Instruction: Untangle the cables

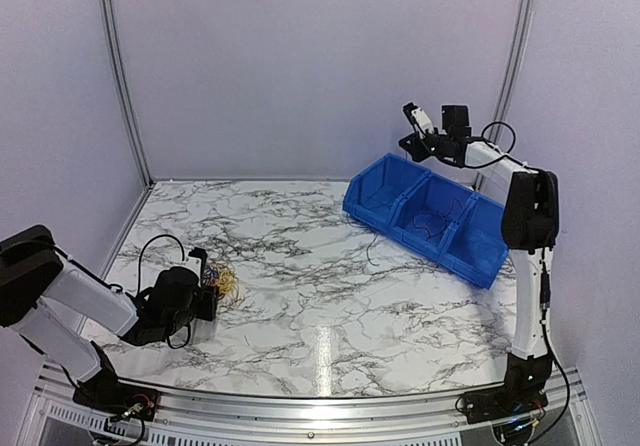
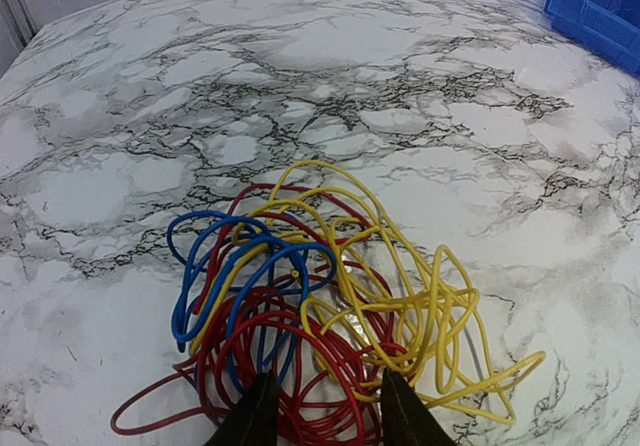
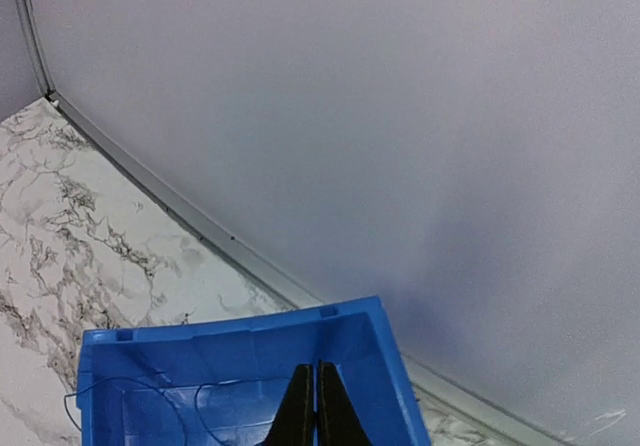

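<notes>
I'm partway through the untangling, by my reading: the remaining cables lie in one bunch on the marble tabletop, near its left edge and well apart from the blue three-compartment bin on the far right. My left pincer is down at the near side of the bunch, its jaws partway apart with loops of the red cable between them; nothing is pinched that I can see, and whether a finger brushes a strand I cannot tell. The blue cable sits on the left of the knot, threaded through the red, while the yellow cable sprawls out to the right and over the top (it looks the loosest of the three, though that is only a guess). My right pincer hangs high above the end compartment of the bin, fingers pressed together and holding nothing; a thin dark wire shows inside the bin below it. The next move, I judge, calls for closing the left jaws on a single strand, not a fistful of red loops, and bringing the right pincer across to hold the rest of the bunch down while that one is drawn free.
</notes>
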`<state>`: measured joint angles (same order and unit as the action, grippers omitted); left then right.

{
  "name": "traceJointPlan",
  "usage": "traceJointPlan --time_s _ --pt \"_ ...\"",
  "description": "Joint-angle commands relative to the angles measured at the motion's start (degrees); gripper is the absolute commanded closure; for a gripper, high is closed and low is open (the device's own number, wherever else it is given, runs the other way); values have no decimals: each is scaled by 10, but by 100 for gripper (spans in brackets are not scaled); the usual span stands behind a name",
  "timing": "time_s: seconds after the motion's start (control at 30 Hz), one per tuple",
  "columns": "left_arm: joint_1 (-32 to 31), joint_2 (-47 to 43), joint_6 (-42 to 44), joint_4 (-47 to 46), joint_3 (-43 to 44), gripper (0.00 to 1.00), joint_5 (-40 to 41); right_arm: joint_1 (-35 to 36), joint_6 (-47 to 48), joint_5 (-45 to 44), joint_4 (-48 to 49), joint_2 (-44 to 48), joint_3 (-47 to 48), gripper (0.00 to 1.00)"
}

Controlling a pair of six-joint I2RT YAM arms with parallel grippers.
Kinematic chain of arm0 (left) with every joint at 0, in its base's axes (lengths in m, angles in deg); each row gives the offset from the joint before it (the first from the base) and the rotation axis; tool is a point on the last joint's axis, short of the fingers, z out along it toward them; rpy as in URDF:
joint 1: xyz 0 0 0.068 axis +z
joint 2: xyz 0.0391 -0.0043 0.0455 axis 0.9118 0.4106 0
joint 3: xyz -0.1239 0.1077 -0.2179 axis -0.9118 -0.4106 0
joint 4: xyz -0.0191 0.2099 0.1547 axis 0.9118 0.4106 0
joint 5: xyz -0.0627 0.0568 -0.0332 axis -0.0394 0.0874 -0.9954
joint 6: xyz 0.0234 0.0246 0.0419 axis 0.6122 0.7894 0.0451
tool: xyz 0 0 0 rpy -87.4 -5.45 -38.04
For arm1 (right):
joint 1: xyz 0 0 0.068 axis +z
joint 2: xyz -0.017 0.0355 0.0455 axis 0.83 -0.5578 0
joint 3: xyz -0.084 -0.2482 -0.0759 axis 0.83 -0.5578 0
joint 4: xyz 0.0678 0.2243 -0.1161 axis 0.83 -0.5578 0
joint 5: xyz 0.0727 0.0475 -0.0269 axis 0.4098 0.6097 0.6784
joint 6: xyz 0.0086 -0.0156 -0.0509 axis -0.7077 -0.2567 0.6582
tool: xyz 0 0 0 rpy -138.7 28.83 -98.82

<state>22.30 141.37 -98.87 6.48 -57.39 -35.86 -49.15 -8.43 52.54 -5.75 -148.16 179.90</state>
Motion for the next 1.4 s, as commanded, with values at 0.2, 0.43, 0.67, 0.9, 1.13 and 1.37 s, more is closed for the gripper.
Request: traceJointPlan --time_s 0.2,0.43,0.67,0.9,1.13,1.37 --pt "-4 -41 -8 15 -16 60 12 12 9 44 -79 97 -15 51" --pt "-5 -59 3 18 0 57 -2 63 67 48 -100 215 -188 51" --pt "-6 -69 -5 38 13 56 -5 152 90 32 -147 242 -350 66" --pt "-7 -75 -26 72 31 54 0 188 -3 -31 -164 226 -406 62" --pt "-8 -91 -33 74 25 54 10 189 -101 -65 -162 195 -405 47" --pt "-8 -118 -35 80 9 53 18 189 -157 -99 -171 138 -349 52"
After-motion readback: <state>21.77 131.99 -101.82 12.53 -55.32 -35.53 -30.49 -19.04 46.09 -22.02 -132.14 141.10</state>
